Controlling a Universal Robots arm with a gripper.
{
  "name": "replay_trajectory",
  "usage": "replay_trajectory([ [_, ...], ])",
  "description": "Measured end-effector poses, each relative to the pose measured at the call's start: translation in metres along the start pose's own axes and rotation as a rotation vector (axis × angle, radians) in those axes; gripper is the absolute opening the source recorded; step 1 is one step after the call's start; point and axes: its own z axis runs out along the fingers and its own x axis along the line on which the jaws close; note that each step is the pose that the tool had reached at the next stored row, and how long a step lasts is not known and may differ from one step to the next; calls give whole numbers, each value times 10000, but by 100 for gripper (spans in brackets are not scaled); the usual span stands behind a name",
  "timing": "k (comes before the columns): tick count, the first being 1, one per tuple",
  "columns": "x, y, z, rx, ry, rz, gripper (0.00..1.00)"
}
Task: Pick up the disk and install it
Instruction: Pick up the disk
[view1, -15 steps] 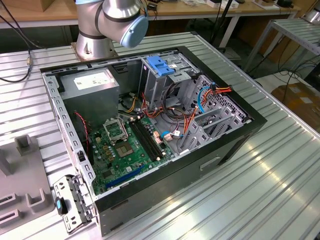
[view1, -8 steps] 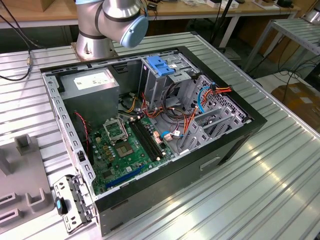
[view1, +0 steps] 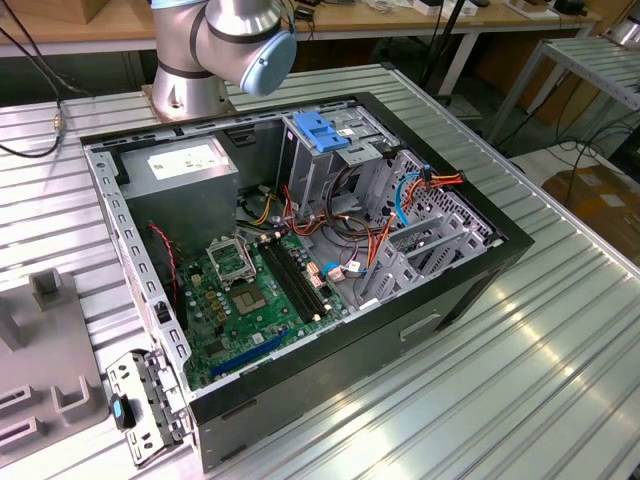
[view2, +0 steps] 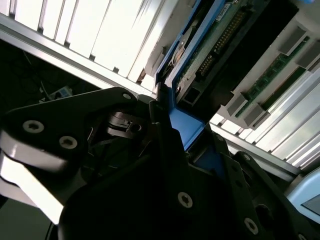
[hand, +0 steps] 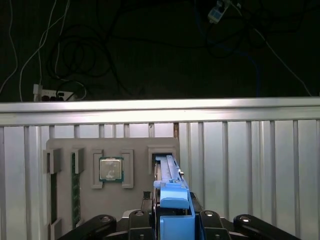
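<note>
Disk (hand: 169, 170) stands on edge at a slot of the grey holder tray (hand: 135, 147), near a seated processor chip (hand: 110, 169). Gripper (hand: 173, 210) is clamped narrow on the disk's blue rail (hand: 175, 197). In the exterior view, an open computer case (view1: 300, 250) lies on the slatted table (view1: 520, 380).

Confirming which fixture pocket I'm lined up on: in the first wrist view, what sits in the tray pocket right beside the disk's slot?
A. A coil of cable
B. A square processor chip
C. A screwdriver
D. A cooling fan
B: a square processor chip with a metal top lies flat in the pocket of the grey tray beside the slot where the disk stands on edge.
</note>
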Motion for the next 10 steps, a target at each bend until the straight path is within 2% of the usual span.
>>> replay_trajectory([
  [6, -1, 1, -93, 1, 0, 0, 37],
  [10, 0, 1, -100, 2, -1, 0, 37],
])
